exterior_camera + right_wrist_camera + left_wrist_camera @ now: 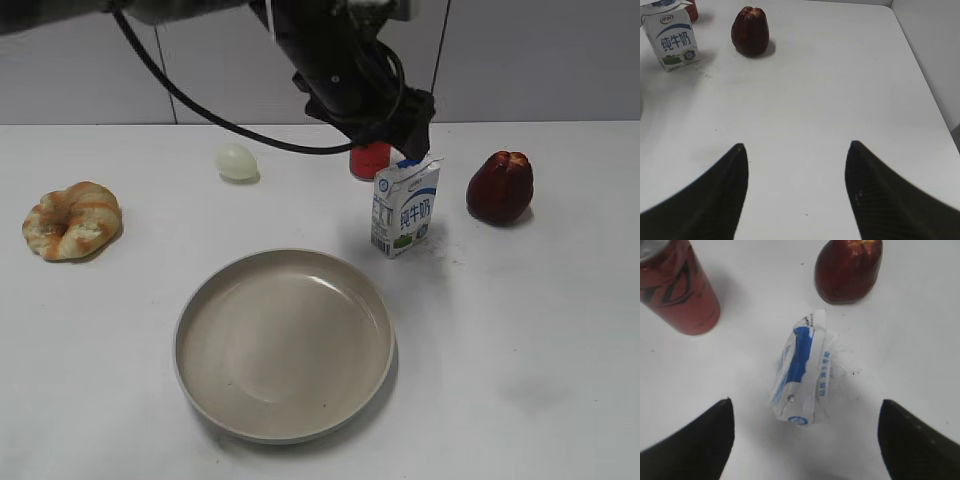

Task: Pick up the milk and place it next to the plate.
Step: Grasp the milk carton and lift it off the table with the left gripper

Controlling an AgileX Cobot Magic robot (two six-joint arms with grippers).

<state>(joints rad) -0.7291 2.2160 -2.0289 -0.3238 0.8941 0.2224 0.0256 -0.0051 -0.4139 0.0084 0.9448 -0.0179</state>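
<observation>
The milk (405, 207) stands upright right of centre in the exterior view, just above and right of the plate (284, 342), apart from its rim. The left gripper (805, 440) hangs over the carton, jaws spread wide, touching nothing. A red can (677, 287) sits upper left, a dark red fruit (849, 269) upper right. The right gripper (796, 192) hovers open above bare table (840, 90).

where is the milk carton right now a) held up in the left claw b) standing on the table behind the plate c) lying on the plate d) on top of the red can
b: the milk carton stands upright on the table behind the plate, with the open left claw above it, not touching.
</observation>
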